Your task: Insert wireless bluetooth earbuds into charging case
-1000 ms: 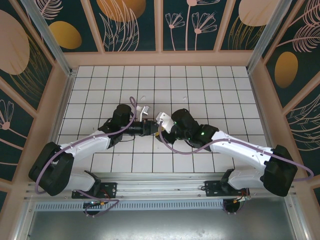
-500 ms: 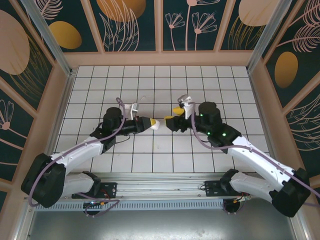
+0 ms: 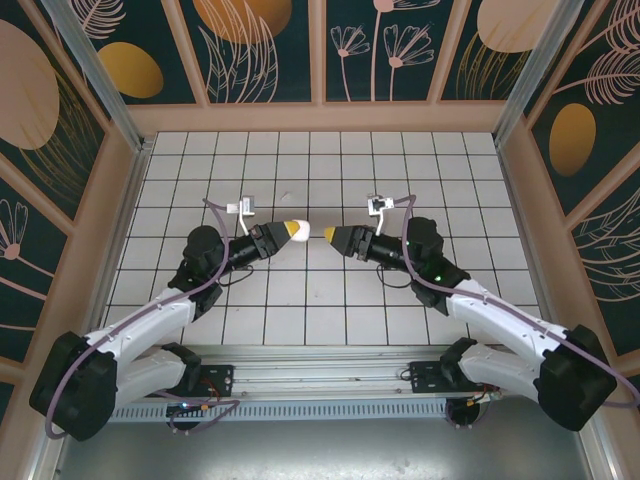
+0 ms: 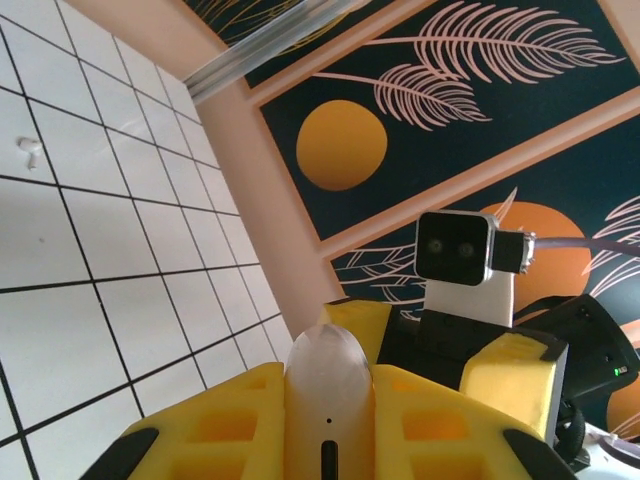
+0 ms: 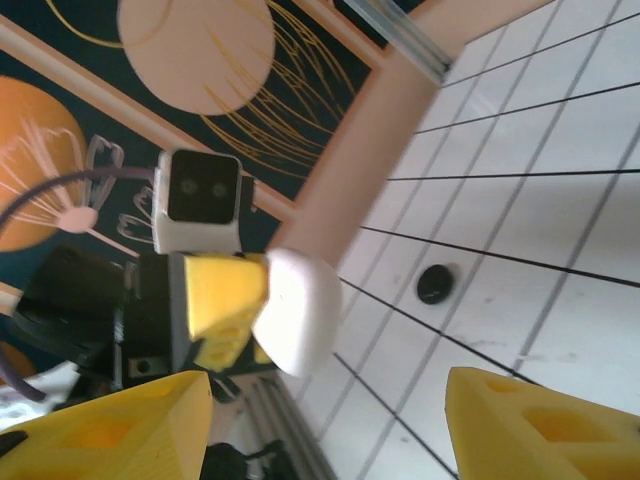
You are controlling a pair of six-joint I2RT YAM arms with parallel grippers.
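A second ago my two grippers were pressed together low over the near-middle tiles. Now they have drawn apart and swung toward the far side, facing each other across a gap.

My left gripper (image 3: 285,232) has kept the white charging case (image 3: 299,230). Its yellow fingers (image 4: 440,420) are clamped on both sides of the case (image 4: 328,350), whose rounded end sticks out past the tips. From here the lid looks shut, though I cannot be sure.

My right gripper (image 3: 328,234) has let go. Its jaws stand wide in the wrist view (image 5: 328,390) with nothing between them.

I read this as the case now being the left side's job to steady, while the right is free to fetch.

No earbud appears to be in the case yet. A black earbud (image 5: 435,283) lies on a tile beyond the right gripper's fingers. A white earbud (image 4: 30,150) lies on the tiles (image 4: 60,240) far off in the left wrist view, probably the same pale speck (image 3: 285,196) just far of the grippers. The lid will likely need opening before anything goes in.
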